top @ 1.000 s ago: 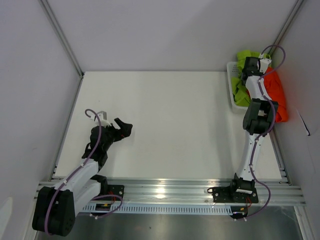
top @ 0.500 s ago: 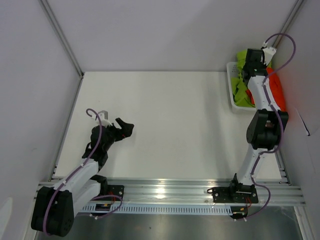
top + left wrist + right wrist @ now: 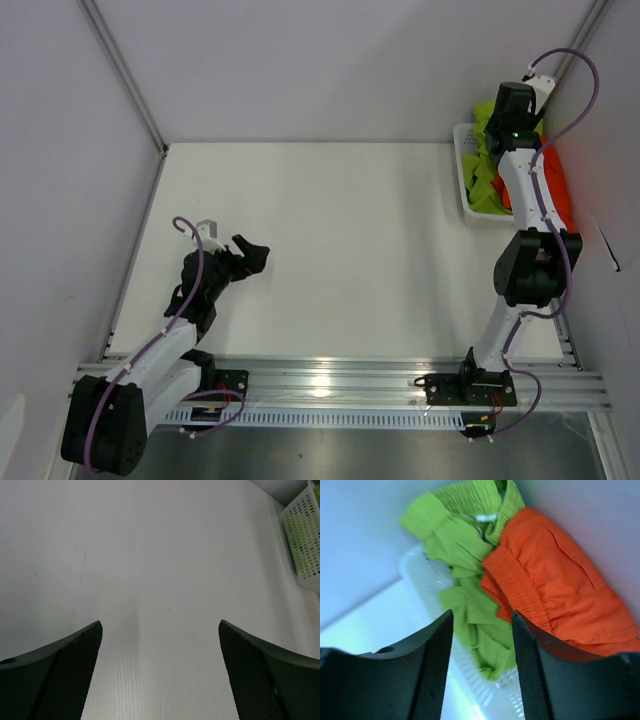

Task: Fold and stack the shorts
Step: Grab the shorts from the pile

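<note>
Both pairs of shorts lie crumpled in the white basket (image 3: 464, 170) at the back right corner. The lime green shorts (image 3: 465, 580) (image 3: 484, 180) sit toward the table side. The orange-red shorts (image 3: 560, 585) (image 3: 556, 185) spill over the basket's far edge against the wall. Above them hovers my right gripper (image 3: 482, 617) (image 3: 510, 105), open, with nothing between its fingers and cloth showing below the gap. My left gripper (image 3: 160, 627) (image 3: 250, 255) rests low over the bare table at the near left, wide open and empty.
White walls close in behind and right of the basket (image 3: 420, 587). In the left wrist view the mesh basket (image 3: 305, 540) shows at the far right edge. A metal rail (image 3: 330, 375) runs along the near table edge.
The right arm has lifted and reached farther back over the basket, and its gripper has gone from shut to open. The orange-red shorts lie much as before. The left arm stays still.
</note>
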Controlling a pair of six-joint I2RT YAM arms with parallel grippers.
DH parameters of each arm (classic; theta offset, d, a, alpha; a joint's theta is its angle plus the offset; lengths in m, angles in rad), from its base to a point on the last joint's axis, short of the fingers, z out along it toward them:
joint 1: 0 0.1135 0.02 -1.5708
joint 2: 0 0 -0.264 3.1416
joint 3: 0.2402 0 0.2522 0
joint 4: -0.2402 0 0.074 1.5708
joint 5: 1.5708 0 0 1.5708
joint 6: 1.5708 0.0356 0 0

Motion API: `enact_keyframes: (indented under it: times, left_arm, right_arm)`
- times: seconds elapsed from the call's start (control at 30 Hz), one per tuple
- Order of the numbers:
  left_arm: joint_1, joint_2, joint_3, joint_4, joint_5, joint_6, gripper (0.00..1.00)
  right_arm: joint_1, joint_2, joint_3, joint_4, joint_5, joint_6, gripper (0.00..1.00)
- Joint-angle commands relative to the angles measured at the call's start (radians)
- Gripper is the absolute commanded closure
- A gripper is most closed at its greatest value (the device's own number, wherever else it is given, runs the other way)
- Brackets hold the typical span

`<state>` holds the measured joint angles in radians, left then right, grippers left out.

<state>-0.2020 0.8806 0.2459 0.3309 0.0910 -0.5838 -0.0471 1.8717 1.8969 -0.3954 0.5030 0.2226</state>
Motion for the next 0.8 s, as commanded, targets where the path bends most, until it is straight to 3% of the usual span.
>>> enact_keyframes:
  times: [0.0,0.1,0.2,0.5,0.77]
  left_arm:
    - [-0.010,-0.012,0.039,0.020,0.023,0.009,0.01]
    - [-0.017,-0.011,0.035,0.030,0.018,0.016,0.01]
    - [-0.028,-0.009,0.043,0.033,0.013,0.032,0.01]
    - [-0.083,-0.031,0.046,0.042,-0.022,0.078,0.01]
    - [-0.089,-0.008,0.047,0.053,-0.010,0.079,0.01]
  right_arm:
    - [-0.013,0.096,0.039,-0.023,0.017,-0.072,0.45]
    - [-0.014,0.186,0.088,-0.007,0.051,-0.130,0.33]
    - [-0.028,0.253,0.158,0.009,0.048,-0.164,0.28]
    - [-0.028,0.576,0.419,0.111,0.213,-0.301,0.21]
    - [-0.060,0.674,0.490,0.161,0.258,-0.312,0.24]
